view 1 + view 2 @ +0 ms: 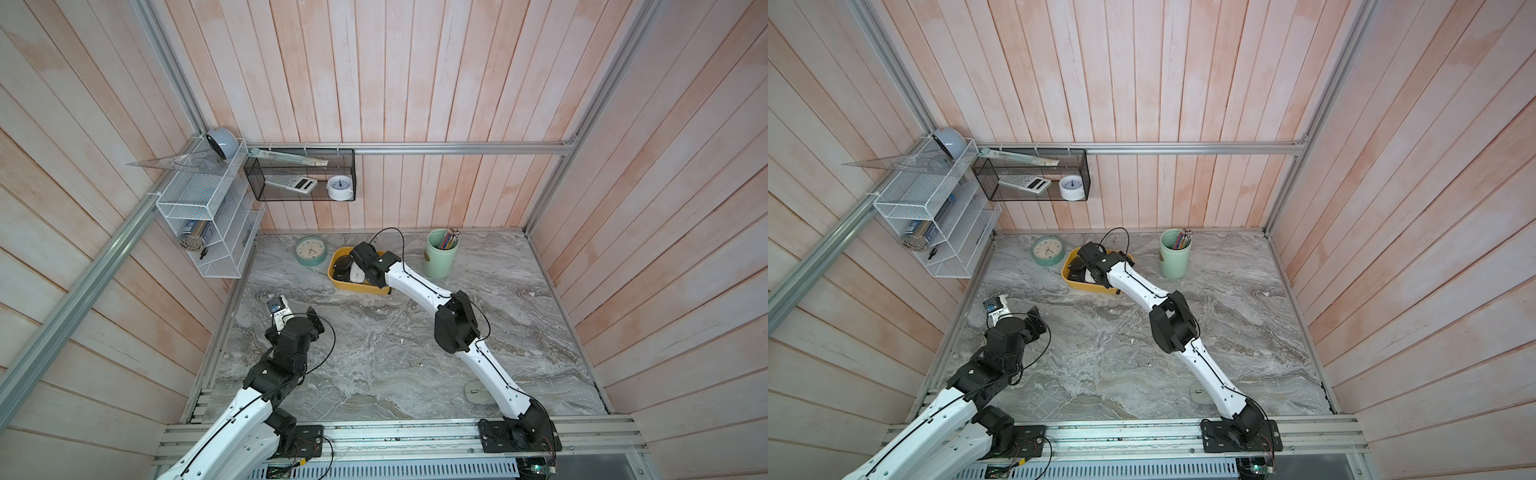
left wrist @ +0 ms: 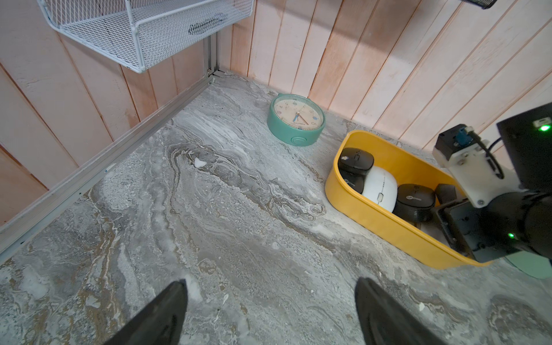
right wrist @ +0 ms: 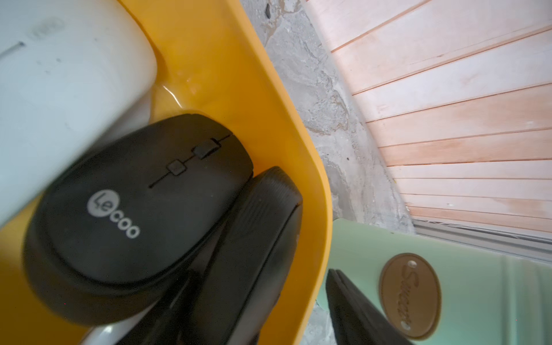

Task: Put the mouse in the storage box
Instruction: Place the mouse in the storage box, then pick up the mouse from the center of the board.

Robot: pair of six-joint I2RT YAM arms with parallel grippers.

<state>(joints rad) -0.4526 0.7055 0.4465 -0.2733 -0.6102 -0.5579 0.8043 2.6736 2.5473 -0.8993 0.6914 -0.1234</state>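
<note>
In storage box [image 3: 298,134] | black mouse [image 3: 134,209] beside right pincer [image 3: 304,227] | jaws apart

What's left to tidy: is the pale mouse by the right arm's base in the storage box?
Out: pale mouse lies on bare table, far from storage box.

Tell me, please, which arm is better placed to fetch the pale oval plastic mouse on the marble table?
Probably right: the pale mouse lies beside that arm's base, and the right gripper stands open over the mustard-yellow plastic tub. The left gripper sits across the table.
</note>
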